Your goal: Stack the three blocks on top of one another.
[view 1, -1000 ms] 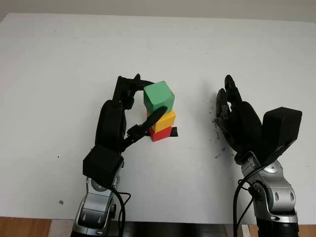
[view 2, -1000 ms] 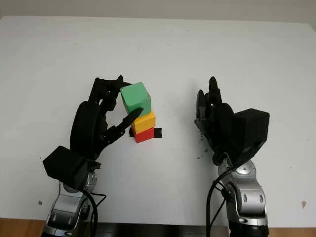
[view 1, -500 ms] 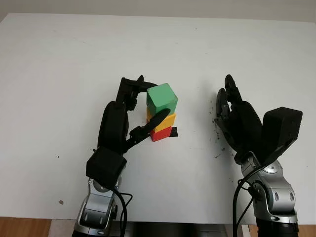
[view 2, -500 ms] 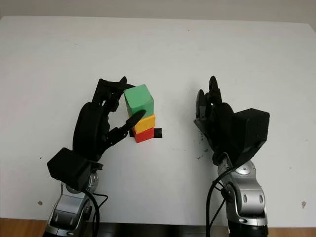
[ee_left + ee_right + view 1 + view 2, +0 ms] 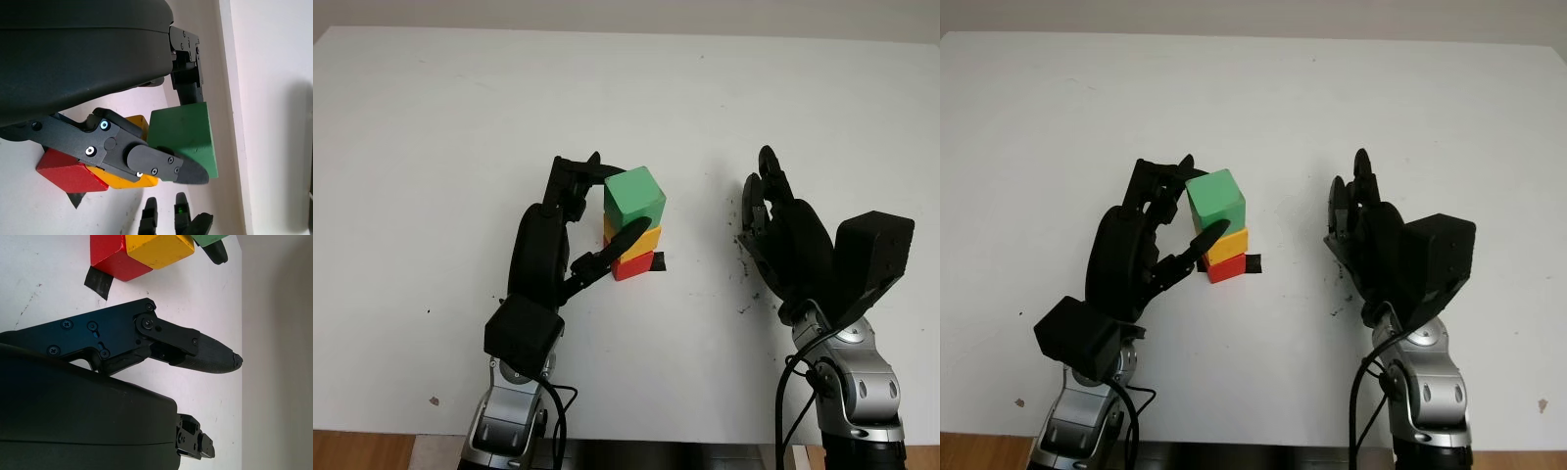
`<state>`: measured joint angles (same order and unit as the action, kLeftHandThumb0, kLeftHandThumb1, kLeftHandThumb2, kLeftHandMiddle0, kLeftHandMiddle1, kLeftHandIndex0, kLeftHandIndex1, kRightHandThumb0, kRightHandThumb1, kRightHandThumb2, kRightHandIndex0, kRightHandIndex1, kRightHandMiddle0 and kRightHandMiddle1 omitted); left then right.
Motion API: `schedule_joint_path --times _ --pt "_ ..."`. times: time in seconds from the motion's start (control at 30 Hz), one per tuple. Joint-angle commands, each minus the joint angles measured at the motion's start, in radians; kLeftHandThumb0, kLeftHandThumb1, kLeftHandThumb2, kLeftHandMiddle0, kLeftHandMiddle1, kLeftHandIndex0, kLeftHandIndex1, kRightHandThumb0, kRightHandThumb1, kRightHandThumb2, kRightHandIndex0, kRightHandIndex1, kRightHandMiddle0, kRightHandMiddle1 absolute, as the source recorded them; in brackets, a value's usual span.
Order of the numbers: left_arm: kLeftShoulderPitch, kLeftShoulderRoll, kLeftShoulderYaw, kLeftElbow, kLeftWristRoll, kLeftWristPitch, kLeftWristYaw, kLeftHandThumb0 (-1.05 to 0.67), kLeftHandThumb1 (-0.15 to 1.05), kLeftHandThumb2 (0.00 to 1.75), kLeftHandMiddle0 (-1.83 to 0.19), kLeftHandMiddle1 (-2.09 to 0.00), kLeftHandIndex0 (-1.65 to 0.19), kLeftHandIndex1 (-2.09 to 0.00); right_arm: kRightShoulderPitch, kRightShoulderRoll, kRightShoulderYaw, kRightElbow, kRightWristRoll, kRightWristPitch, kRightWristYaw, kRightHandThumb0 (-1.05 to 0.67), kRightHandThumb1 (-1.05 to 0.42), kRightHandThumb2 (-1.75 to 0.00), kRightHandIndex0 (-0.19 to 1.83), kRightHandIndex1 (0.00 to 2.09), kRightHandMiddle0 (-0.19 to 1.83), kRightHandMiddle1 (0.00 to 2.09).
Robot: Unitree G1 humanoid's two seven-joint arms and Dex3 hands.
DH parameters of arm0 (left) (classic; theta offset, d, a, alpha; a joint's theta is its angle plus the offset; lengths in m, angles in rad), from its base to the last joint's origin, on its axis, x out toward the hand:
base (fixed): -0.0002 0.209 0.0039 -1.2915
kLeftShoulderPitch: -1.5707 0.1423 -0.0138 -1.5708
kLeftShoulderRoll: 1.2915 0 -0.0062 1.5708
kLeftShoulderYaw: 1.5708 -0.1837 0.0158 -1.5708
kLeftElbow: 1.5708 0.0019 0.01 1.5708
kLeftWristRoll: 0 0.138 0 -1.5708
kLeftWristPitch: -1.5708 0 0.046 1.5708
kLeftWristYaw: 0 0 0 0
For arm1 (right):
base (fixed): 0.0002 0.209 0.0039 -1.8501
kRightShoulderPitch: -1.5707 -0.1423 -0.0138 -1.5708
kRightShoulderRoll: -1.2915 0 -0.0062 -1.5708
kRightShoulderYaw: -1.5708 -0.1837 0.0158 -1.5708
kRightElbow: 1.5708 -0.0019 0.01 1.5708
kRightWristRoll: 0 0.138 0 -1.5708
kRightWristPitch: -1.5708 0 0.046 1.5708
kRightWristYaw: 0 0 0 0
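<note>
A green block [image 5: 634, 194] sits on top of a yellow block [image 5: 646, 238], which stands on a red block [image 5: 634, 264], near the middle of the white table [image 5: 431, 117]. My left hand [image 5: 605, 204] is partly open around the green block: its fingers are at the block's far left side and its thumb [image 5: 161, 164] crosses the near face. The green block is turned a little against the yellow one beneath it. My right hand [image 5: 771, 220] is open, hovering apart from the stack on its right side.
A small black tape mark [image 5: 658, 260] lies on the table under the red block. Dark scuff specks [image 5: 742, 240] dot the surface beside the right hand. The table's front edge runs just below both arms.
The left hand carried the green block a little to the right over the yellow block. The right hand has not moved.
</note>
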<state>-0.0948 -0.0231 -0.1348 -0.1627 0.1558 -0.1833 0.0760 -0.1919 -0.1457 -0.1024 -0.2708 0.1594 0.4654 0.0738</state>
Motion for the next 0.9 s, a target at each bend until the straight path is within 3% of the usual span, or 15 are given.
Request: schedule_joint_path --times 0.0,0.3,0.53,0.73,0.83,0.87 --pt "0.018 -0.013 -0.002 -0.006 -0.002 -0.003 0.006 -0.54 1.05 0.16 -0.15 -0.04 -0.14 -1.09 0.000 -0.005 -0.003 -0.014 0.000 0.001 0.004 -0.66 -1.05 -0.72 -0.19 0.00 -0.19 0.00" --pt "0.017 -0.010 -0.003 0.001 0.005 -0.020 0.008 -0.58 1.05 0.14 -0.11 -0.05 -0.12 -0.87 0.000 0.001 -0.006 -0.007 -0.001 -0.004 -0.003 -0.65 -1.05 -0.72 -0.19 0.00 -0.19 0.00" --pt "0.021 -0.004 -0.008 -0.002 -0.013 -0.025 -0.018 -0.64 1.05 0.10 -0.02 -0.05 -0.20 -0.33 0.002 -0.005 -0.003 -0.010 -0.004 -0.009 0.003 -0.65 -1.05 -0.73 -0.19 0.00 -0.19 0.00" --pt "0.034 0.006 -0.013 -0.013 -0.031 -0.034 -0.054 -0.72 1.05 0.12 0.04 -0.04 -0.14 -0.11 0.006 -0.002 -0.006 -0.015 0.002 -0.003 0.007 -0.64 -1.05 -0.74 -0.19 0.00 -0.19 0.00" --pt "0.045 0.022 -0.006 -0.011 -0.020 -0.087 -0.058 -0.79 1.05 0.33 0.06 -0.05 -0.08 -0.06 0.009 -0.001 -0.006 -0.020 0.000 0.002 0.003 -0.64 -1.05 -0.73 -0.19 0.00 -0.19 0.00" --pt "0.051 0.026 0.002 -0.013 -0.038 -0.107 -0.066 -0.80 1.05 0.49 0.06 -0.05 -0.02 -0.04 0.010 -0.001 -0.006 -0.020 -0.001 0.000 0.001 -0.64 -1.05 -0.73 -0.19 0.00 -0.19 0.00"
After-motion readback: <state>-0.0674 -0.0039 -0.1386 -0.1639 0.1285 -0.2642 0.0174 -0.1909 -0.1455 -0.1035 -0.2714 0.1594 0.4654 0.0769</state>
